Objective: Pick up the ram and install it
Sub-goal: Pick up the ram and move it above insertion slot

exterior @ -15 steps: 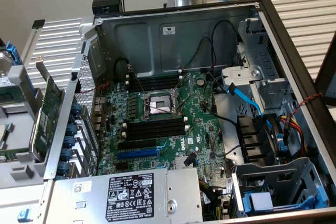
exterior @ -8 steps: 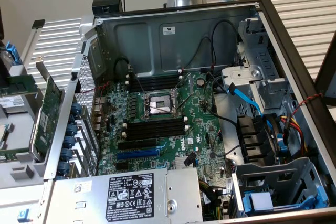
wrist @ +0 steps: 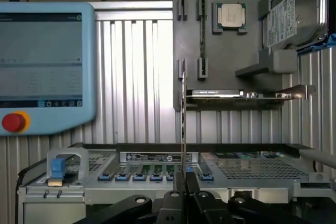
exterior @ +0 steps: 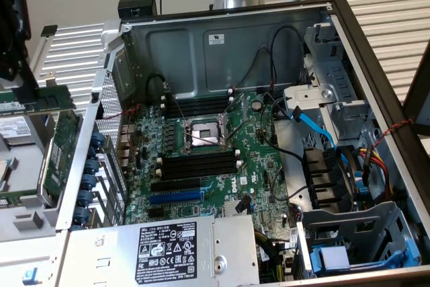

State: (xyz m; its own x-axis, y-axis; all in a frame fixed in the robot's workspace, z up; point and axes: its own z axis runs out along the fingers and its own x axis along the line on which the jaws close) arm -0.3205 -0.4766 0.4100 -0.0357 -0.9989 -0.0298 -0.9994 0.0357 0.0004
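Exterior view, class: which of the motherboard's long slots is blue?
The blue slot, lying between the lower bank of memory slots and the labelled power supply. The memory slots are black with white end clips.

The pincer [wrist: 184, 182] grips the ram [wrist: 184, 124] edge-on, upright before a grey parts rack [wrist: 226, 56].

Green motherboard [exterior: 222, 183], black slots [exterior: 198, 165]; green ram [exterior: 57, 99]; blue cable [exterior: 312, 124]; red button [wrist: 14, 122], pale-blue pendant [wrist: 47, 66]; black end effector [wrist: 184, 181].
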